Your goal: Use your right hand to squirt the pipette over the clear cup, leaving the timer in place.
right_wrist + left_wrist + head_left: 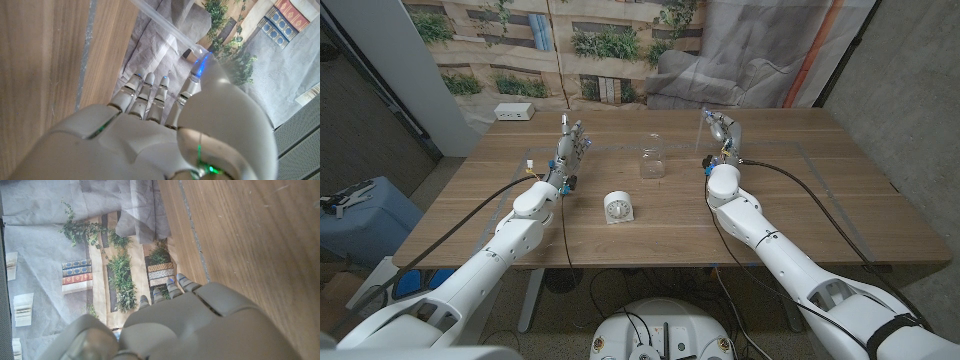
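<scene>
A clear cup (651, 162) stands upright near the middle of the wooden table (820, 200). A small white timer (618, 207) sits in front of it, nearer to me and slightly left. My right hand (722, 135) is raised to the right of the cup, apart from it, and grips a clear pipette (704, 118). In the right wrist view the pipette (170, 29) is a thin clear tube running out from between the thumb and fingers of my right hand (165, 125). My left hand (572, 146) stands to the left of the cup with its fingers apart, holding nothing; my left hand (190, 325) also appears from behind in its wrist view.
A white power block (514, 112) lies at the table's far left corner. A printed backdrop and a grey cloth (720, 60) hang behind the far edge. A blue bin (360, 215) stands on the floor to the left.
</scene>
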Controlling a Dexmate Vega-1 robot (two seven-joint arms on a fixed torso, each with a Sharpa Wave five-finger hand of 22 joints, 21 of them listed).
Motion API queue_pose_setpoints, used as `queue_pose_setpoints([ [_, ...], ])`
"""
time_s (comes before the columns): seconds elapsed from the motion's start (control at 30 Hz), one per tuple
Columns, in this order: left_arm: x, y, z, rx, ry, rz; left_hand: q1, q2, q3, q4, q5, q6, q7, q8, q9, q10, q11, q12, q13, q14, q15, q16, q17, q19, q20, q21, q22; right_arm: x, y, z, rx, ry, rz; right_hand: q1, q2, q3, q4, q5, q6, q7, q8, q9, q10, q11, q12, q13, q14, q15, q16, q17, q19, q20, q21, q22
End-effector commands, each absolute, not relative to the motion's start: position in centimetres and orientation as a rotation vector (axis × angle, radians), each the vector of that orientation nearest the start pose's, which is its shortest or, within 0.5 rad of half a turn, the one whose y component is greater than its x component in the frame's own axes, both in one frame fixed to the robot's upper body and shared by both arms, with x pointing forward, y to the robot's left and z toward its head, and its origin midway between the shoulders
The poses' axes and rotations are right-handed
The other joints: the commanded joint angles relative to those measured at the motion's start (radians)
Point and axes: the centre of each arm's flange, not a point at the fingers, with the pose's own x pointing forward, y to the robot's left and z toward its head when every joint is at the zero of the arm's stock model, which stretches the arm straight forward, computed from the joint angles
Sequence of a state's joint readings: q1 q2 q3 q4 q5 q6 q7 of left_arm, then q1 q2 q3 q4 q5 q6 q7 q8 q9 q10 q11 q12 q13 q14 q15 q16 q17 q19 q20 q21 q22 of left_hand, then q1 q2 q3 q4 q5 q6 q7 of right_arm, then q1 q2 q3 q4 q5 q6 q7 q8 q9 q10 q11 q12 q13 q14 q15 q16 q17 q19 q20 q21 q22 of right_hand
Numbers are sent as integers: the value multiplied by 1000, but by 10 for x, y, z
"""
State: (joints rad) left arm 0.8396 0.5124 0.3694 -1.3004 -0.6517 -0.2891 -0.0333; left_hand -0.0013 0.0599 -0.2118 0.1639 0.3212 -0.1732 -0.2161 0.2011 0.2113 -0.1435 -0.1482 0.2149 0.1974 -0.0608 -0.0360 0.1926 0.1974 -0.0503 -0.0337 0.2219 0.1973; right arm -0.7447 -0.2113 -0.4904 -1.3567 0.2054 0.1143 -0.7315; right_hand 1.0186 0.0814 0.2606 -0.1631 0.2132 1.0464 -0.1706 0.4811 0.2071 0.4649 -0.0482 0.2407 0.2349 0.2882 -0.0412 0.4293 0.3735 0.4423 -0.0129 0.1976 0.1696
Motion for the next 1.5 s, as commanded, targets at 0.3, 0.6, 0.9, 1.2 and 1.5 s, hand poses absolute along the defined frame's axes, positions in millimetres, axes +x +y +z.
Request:
queue_pose_setpoints([
  [0.3, 652, 291, -27, -40, -593, -210, -1, 45, -4, 1, 5, -5, -6, 6, 2, -1, -1, 5, 5, -8, -114, 6, 2, -5, -92, 6, 3, 649, -163, 9, 59, -637, -305, 3, 7, 6, 8, -3, -9, 19, 0, 6, 10, -2, 3, 2, 9, -97, 5, 7, -7, -13, 2, 5],
  [0.6, 653, 291, -27, -40, -593, -210, -1, 45, -4, 1, 5, -6, -6, 6, 2, -3, 0, 4, 5, -8, -114, 6, 2, -6, -92, 5, 3, 649, -162, 9, 85, -647, -308, -2, 11, 4, 10, -8, -9, 11, 5, 14, 7, -2, 0, 2, 6, -99, 6, 10, -10, -16, 2, 5],
  [0.9, 652, 291, -27, -40, -593, -210, -1, 45, -4, 0, 5, -6, -6, 6, 2, -2, -1, 5, 5, -8, -114, 6, 2, -5, -91, 6, 3, 649, -163, 9, 99, -659, -282, 2, 10, 2, 5, -15, -80, -5, -20, 14, -37, -3, -17, 2, -30, -86, -5, 16, -19, -21, 0, 5],
  [1.2, 652, 291, -27, -40, -593, -210, -1, 45, -4, 0, 5, -5, -6, 6, 2, -2, -2, 5, 5, -7, -115, 6, 2, -5, -91, 6, 2, 646, -167, 10, 208, -699, -259, -8, 7, -5, 10, -19, -111, -12, -30, 16, -54, -3, -22, 2, -44, -72, -11, 18, -25, -20, -1, 6],
  [1.5, 652, 291, -27, -40, -593, -210, -1, 45, -4, 0, 5, -6, -6, 6, 2, -3, -1, 4, 5, -8, -114, 6, 2, -5, -91, 6, 2, 643, -170, 9, 198, -696, -255, -12, 2, -10, 9, -20, -132, -18, -37, 16, -64, 0, -25, 3, -49, -63, -14, 18, -28, -17, -1, 6],
])
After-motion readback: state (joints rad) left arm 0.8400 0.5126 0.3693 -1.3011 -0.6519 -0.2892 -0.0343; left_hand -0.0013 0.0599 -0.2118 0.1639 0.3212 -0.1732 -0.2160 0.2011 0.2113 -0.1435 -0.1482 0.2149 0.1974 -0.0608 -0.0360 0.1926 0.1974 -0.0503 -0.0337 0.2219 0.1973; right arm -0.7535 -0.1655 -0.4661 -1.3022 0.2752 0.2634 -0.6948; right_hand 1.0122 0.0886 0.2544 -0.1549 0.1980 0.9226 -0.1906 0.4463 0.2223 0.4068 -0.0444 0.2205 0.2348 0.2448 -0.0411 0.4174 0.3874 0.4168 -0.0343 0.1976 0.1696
